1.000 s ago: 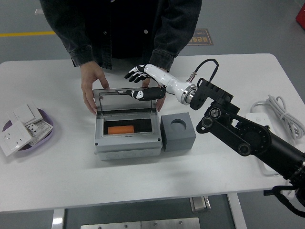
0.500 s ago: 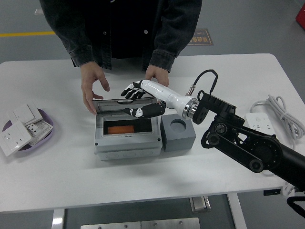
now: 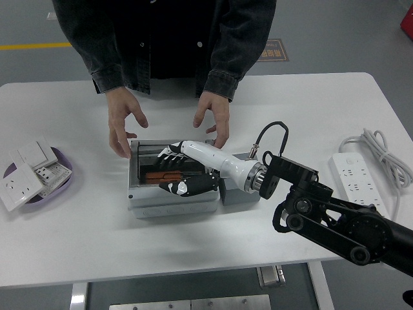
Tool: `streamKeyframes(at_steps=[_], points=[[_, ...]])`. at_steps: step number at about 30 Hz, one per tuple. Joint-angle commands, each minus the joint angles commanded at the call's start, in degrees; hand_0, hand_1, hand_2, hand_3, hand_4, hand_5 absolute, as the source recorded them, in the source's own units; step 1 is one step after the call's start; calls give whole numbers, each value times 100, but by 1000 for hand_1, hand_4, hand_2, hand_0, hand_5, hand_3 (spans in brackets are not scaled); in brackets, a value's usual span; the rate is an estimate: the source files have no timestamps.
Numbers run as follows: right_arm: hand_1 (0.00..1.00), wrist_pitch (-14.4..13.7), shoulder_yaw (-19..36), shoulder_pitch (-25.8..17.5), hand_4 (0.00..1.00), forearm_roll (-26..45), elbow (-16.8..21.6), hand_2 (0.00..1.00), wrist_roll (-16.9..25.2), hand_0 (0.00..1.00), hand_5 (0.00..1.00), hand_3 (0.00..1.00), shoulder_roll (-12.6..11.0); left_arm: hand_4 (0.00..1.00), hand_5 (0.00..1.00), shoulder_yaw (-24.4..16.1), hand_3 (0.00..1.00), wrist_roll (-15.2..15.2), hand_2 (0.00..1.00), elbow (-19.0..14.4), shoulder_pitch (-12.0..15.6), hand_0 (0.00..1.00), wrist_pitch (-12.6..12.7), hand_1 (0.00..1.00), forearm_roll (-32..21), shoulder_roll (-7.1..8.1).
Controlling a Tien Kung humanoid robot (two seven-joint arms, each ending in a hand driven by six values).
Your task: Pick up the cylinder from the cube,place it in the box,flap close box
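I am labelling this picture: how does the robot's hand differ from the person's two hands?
The right hand is black and white and lies flat on the box; the person's hands are bare and hover behind the box, apart from it. All have spread fingers and hold nothing.

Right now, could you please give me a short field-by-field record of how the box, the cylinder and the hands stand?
box: grey box at table centre, clear lid lowered over it
cylinder: orange cylinder inside the box, seen through the lid
cube: grey cube right of the box, mostly hidden by the arm
right hand: right hand flat on the lid, fingers spread, holding nothing
left hand: not in view
person: both hands hovering just behind the box
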Motion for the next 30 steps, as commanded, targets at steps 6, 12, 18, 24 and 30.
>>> streamKeyframes(at_steps=[6, 12, 18, 24, 30], points=[[653, -13, 287, -143, 684, -1, 32, 680, 41, 642, 333, 701, -48, 769, 318, -21, 711, 7, 675, 0, 8, 637, 0, 673, 27, 0], [653, 55, 996, -455, 682, -32, 217, 680, 102, 642, 335, 701, -224, 768, 316, -36, 711, 17, 675, 0, 34, 637, 2, 673, 39, 5], [652, -18, 1944, -1077, 680, -232, 376, 681, 177, 637, 332, 699, -251, 767, 315, -40, 710, 25, 676, 0, 64, 637, 2, 673, 34, 1], [647, -50, 2860, -1784, 676, 68, -74, 676, 576, 633, 333, 696, 91, 767, 314, -51, 711, 44, 676, 0, 101, 637, -7, 673, 48, -17], [655, 222, 3450, -2418, 672, 949, -515, 675, 1232, 646, 338, 695, 474, 766, 315, -55, 711, 61, 676, 0, 142, 637, -11, 674, 43, -12]])
